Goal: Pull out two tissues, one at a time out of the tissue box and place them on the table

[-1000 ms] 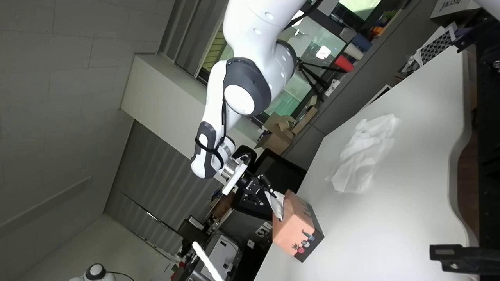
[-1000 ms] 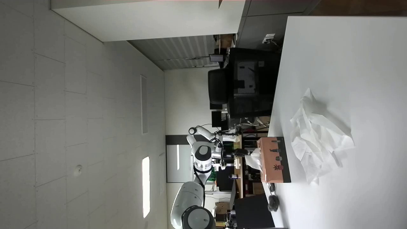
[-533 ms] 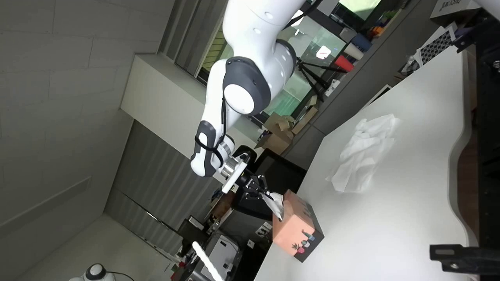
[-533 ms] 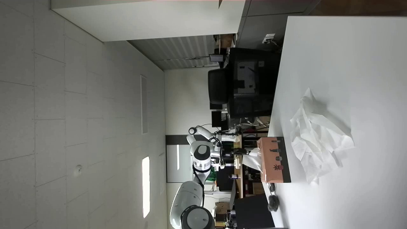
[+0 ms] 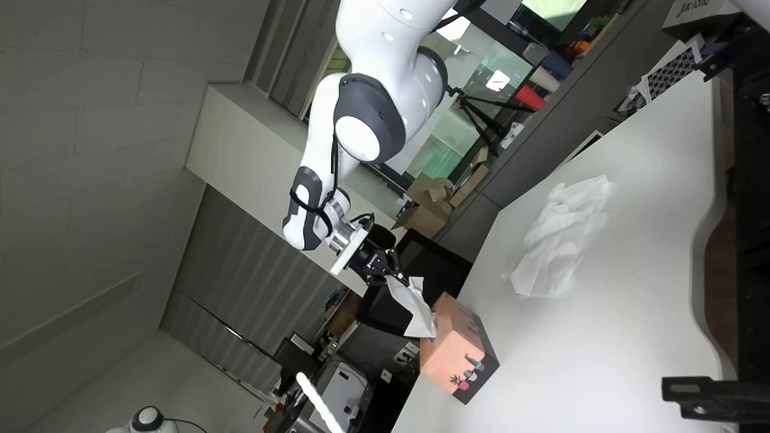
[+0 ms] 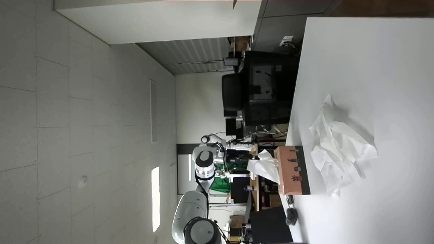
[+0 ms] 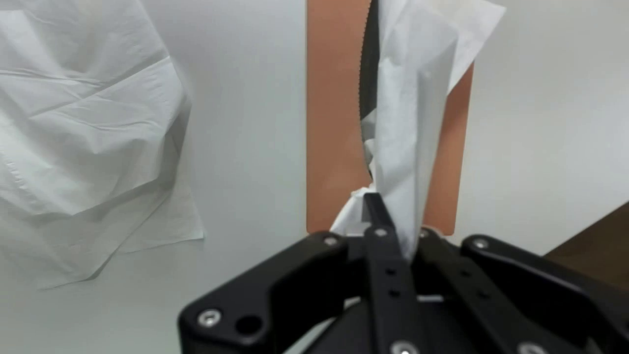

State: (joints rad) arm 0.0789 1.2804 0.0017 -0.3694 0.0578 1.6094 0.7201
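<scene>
The gripper (image 5: 398,278) pinches a tissue (image 7: 410,113) seemingly part-way out of the tissue box (image 7: 334,118) while a loose tissue (image 7: 93,132) lies on the table (image 7: 245,162) to its left in the wrist view, and a snag inside could rip the pinched sheet or tip the box.

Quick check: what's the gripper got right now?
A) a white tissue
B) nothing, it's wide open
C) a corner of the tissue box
A: the wrist view shows a white tissue pinched in the gripper, and in both exterior views it reaches from there to the tissue box.
</scene>
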